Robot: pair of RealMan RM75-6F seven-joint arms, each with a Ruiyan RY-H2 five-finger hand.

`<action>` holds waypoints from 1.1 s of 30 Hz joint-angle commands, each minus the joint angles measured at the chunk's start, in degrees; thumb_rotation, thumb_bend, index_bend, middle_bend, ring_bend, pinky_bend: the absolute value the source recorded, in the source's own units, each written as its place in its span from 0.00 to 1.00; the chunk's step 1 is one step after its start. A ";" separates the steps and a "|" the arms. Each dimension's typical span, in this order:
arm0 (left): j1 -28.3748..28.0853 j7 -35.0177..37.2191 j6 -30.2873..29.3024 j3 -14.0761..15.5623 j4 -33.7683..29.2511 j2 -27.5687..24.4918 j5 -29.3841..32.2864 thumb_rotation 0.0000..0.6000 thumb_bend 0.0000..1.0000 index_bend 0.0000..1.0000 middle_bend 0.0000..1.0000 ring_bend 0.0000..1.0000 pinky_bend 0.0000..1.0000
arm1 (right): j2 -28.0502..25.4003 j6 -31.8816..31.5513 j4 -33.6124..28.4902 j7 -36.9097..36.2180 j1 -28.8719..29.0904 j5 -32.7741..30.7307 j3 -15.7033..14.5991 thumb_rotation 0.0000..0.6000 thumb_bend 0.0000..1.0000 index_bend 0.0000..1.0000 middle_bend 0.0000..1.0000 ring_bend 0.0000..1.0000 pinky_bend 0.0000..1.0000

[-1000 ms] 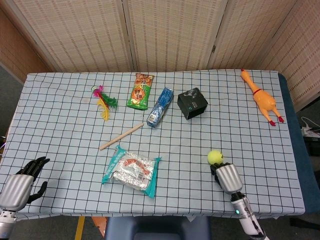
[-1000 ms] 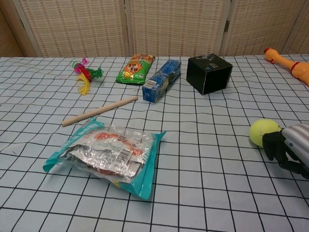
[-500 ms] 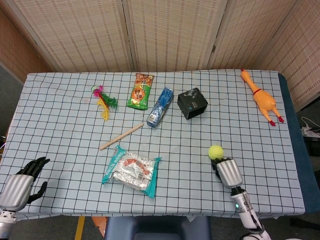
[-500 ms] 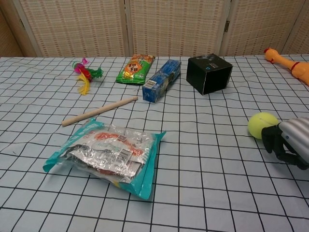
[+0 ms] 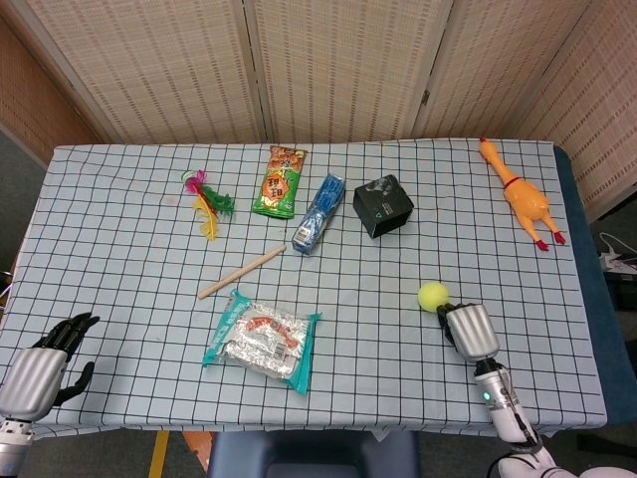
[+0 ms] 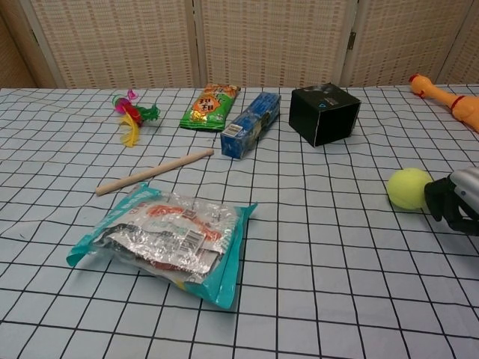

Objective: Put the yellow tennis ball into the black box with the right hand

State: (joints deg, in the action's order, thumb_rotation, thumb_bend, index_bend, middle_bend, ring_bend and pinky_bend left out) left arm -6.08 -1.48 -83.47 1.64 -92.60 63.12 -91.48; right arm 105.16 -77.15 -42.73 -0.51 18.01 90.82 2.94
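The right hand (image 5: 468, 327) has swung round to the right side of the yellow tennis ball (image 5: 432, 295), dark fingers (image 6: 441, 200) curled against it, not yet gripping. The ball has rolled slightly toward the black box (image 5: 383, 205), still well apart on the checked table (image 5: 119, 249).

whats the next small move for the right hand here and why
Probably push the yellow tennis ball farther along the table with the closed fingers: the right hand sits right beside it on the table without a visible grip, and the black box lies farther back.
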 commanded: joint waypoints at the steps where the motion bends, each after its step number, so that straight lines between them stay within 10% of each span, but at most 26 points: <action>1: -0.03 -0.07 0.14 -0.01 -0.03 0.01 0.14 1.00 0.46 0.15 0.12 0.15 0.42 | -0.88 1.25 -0.69 0.40 0.61 -0.76 0.28 1.00 1.00 0.82 0.78 0.73 0.78; 33: -0.12 -0.29 0.35 0.09 -0.12 0.00 0.23 1.00 0.46 0.16 0.13 0.15 0.42 | 3.22 4.68 4.42 -0.06 5.42 -2.16 1.06 1.00 1.00 0.82 0.78 0.73 0.78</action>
State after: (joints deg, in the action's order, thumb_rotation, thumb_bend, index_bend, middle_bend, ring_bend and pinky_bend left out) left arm -6.20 -1.76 -83.12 1.73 -92.72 63.12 -91.26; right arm 108.21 -72.60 -38.47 -0.60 23.28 88.71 3.89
